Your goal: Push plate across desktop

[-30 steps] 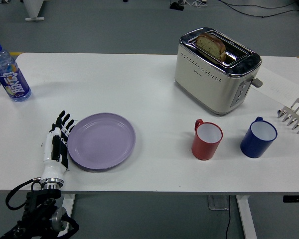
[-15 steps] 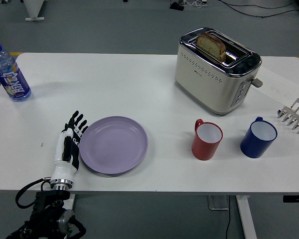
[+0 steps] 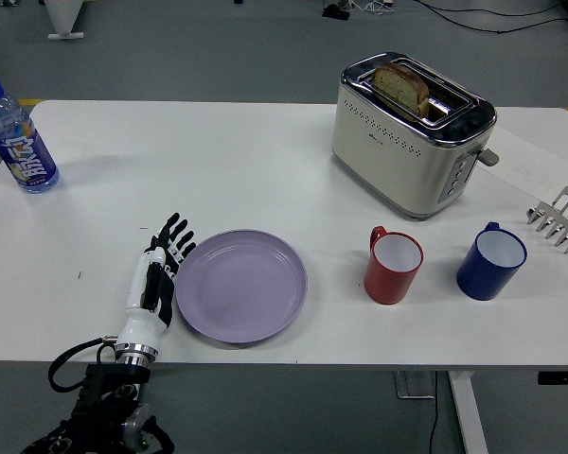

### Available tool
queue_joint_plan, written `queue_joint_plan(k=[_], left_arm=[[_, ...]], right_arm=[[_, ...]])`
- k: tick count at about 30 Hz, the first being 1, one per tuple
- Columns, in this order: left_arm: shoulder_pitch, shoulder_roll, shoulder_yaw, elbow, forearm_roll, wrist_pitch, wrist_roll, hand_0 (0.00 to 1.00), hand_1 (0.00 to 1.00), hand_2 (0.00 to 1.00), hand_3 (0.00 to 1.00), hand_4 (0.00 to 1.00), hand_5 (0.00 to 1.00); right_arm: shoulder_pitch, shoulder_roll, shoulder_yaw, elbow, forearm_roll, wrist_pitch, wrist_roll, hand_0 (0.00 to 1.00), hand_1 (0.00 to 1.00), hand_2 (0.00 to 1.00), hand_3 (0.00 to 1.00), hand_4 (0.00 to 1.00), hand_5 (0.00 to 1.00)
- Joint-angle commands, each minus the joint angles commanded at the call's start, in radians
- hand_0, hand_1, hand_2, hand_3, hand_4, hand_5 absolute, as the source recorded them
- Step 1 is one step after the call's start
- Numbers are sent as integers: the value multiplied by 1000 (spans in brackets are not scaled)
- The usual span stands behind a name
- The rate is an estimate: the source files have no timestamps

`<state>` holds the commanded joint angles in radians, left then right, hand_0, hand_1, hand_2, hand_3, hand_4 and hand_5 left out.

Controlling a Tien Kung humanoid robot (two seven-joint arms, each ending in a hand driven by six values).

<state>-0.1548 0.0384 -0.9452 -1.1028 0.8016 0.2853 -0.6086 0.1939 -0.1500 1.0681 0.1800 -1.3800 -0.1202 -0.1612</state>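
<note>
Now the purple plate lies against the left hand's right side.

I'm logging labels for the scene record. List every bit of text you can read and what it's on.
Bottle: white print on the blue label, too blurred to read.
Toaster: a small dark mark on its side, too small to read.
Plate, red mug, blue mug and left hand: no text visible.
Nothing here can be quoted.

The left hand is lying flat on the white counter, its straight fingers touching the left rim of the purple plate; a red mug is standing near the plate's right.
</note>
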Motion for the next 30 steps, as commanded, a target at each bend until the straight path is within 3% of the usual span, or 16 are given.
queue_joint_plan(k=[10,30], left_arm=[[-21,23,68,-14,-4,-9,4,844,904,947,940,593,998],[-44,50,132,-26,-2,-20,9,839,900,944,935,589,998]], right_arm=[[4,-1,2,0,-2,0,1,637,608,666,607,186,111],[5,-2,4,0,-5,0,0,639,609,666,607,187,112]])
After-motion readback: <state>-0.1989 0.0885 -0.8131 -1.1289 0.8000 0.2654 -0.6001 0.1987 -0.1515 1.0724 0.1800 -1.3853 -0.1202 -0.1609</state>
